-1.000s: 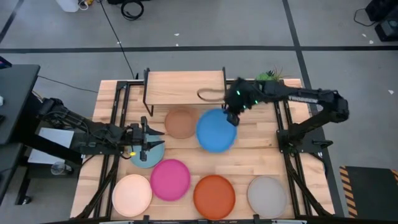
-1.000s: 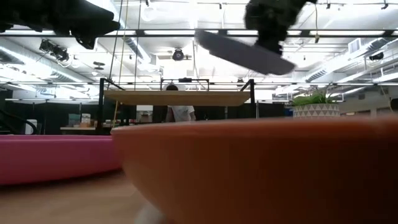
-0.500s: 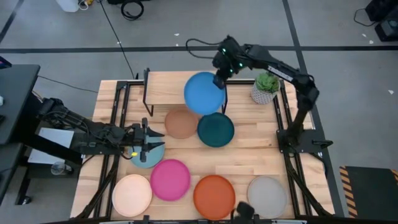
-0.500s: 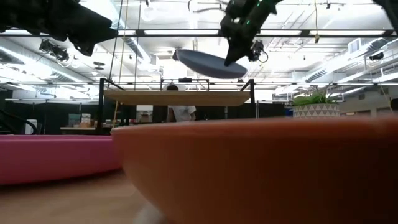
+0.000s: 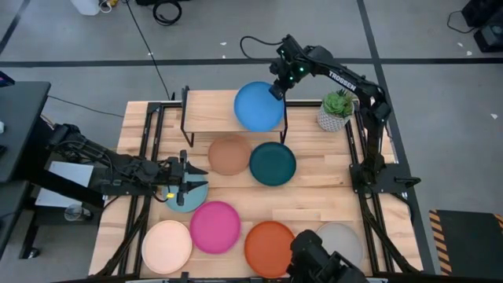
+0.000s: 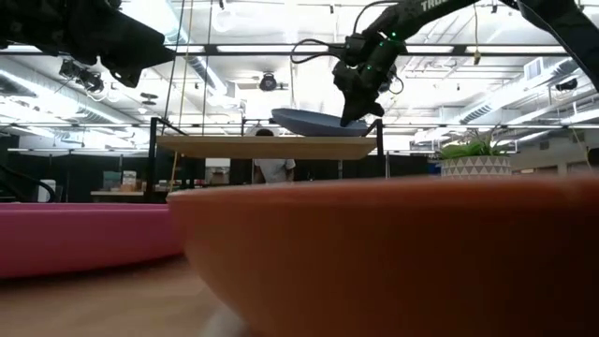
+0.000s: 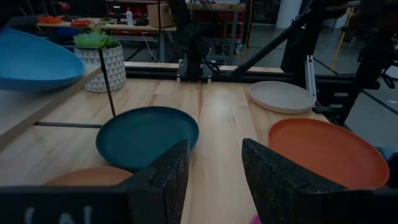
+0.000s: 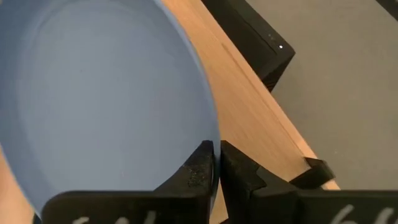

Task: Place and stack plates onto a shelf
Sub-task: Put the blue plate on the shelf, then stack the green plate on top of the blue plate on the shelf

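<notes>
My right gripper is shut on the bright blue plate over the right half of the shelf. In the low view the plate sits nearly level just at the shelf top; whether it touches, I cannot tell. My left gripper is open and empty over the light teal plate at the table's left. The tan plate and dark teal plate lie flat on the table in front of the shelf. The pink, cream, orange and grey plates lie along the near edge. My right gripper pinches the blue plate's rim between its two fingers, one finger on the upper face and one below. It holds the far right part of the rim. The fingers slant down from the table's far right side. The plate reaches out from them toward the left, nearly level.
A potted plant stands right of the shelf. The shelf's left half is bare. A dark object shows at the table's near edge, over part of the grey plate. In the low view a person stands beyond the shelf.
My right gripper has carried the blue plate from above the dark teal plate toward the far edge, over the shelf, and then down to the shelf top. The plate has gone from steeply tilted to nearly level. The dark teal plate is uncovered.
</notes>
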Motion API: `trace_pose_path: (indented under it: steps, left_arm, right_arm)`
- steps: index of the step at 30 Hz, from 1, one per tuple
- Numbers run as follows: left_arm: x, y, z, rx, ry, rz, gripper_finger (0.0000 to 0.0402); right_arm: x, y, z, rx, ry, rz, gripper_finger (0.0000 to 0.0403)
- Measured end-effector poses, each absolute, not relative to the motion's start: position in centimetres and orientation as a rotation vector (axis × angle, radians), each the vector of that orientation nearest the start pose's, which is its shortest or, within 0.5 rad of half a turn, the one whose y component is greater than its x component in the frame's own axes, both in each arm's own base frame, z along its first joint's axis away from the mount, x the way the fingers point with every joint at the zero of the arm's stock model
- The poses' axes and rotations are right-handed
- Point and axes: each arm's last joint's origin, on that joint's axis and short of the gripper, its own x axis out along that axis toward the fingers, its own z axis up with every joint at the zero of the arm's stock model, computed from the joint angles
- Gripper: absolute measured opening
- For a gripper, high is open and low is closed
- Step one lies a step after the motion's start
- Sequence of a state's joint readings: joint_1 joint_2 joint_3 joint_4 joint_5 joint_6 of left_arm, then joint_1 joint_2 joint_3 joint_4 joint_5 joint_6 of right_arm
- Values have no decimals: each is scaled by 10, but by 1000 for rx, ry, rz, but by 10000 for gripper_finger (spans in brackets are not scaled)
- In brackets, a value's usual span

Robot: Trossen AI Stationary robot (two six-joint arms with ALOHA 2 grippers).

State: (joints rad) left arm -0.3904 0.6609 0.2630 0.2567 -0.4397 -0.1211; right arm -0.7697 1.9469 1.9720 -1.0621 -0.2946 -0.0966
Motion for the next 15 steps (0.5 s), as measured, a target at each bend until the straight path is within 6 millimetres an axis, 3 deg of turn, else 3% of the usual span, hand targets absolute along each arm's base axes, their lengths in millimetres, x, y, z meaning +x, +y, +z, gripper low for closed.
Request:
trace_pose_path:
  steps: [9, 15]
  left_arm:
    - [147, -47, 213, -63, 127, 57, 158]
    - [147, -47, 213, -64, 126, 57, 158]
  right_arm:
    - [296, -282, 333, 435, 919, -395, 94]
    - [289, -277, 348, 388, 996, -490, 107]
